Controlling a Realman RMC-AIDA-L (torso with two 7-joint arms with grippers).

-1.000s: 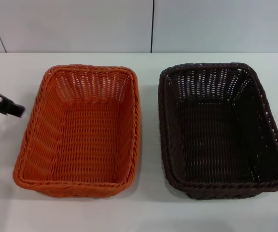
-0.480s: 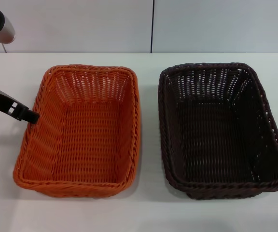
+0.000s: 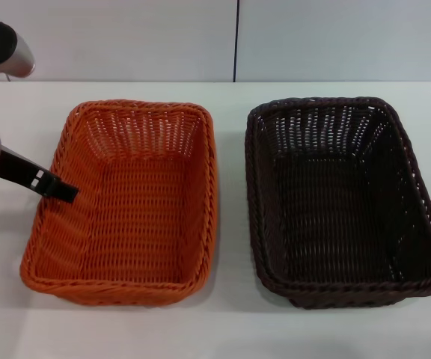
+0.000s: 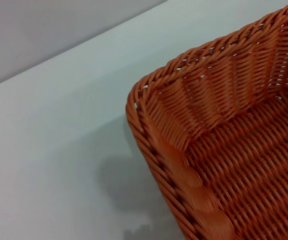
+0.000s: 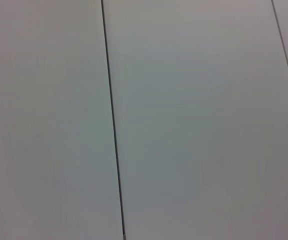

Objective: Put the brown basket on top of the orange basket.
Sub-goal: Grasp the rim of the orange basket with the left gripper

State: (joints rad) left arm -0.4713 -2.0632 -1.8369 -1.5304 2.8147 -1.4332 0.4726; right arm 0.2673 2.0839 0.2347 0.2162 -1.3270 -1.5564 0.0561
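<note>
- While the two baskets sit side by side on the white table [image 3: 230,329], nothing lies between them but a strip of bare tabletop, and they do not touch.
- The orange basket [image 3: 126,202] is on the robot's left, upright and open to the top; nothing lies inside it.
- The brown basket [image 3: 343,202] stands on the right, upright too, its long side slightly angled against the orange one; it rests on the table, not on the orange basket.
- Behind the table runs a pale wall [image 3: 335,37] with a dark vertical seam [image 3: 236,37]; the right wrist view shows only that panelled wall [image 5: 194,120].
- The left gripper [image 3: 51,185] comes in from the left edge, its dark tip over the left rim of the orange basket, just at the braided edge.
- How wide that gripper stands I cannot tell: only one dark finger shows, and whether it touches the rim is unclear; it holds nothing that I can see.
- The left wrist view looks down on a corner of the orange basket [image 4: 224,150] and bare table [image 4: 54,150] beside it.
- The right gripper is out of sight.
</note>
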